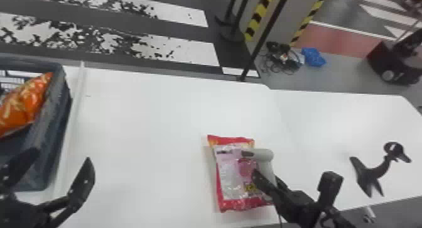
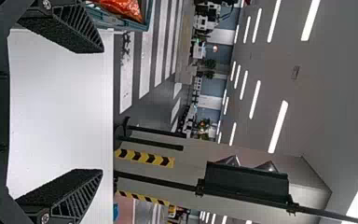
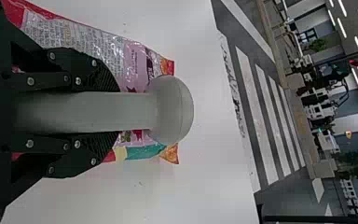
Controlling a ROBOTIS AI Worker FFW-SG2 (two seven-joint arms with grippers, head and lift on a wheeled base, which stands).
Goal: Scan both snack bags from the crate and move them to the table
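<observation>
No wording, brand or number is legible. At 5 o'clock in the head view, the red-edged snack bag [image 1: 234,205] carries a pale panel [image 1: 226,177]; rows of small print on it are observed in the right wrist view, too small to read. At 1 o'clock, yellow-and-black striped warning bands [image 1: 260,15] mark an upright surface.

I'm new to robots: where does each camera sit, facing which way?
Head view: on its head, facing forward and down at the table; left gripper, right gripper show.
Left wrist view: left wrist, facing past its fingers across floor.
Right wrist view: right wrist, facing scanner between its fingers.
Head and left wrist views share the crate.
</observation>
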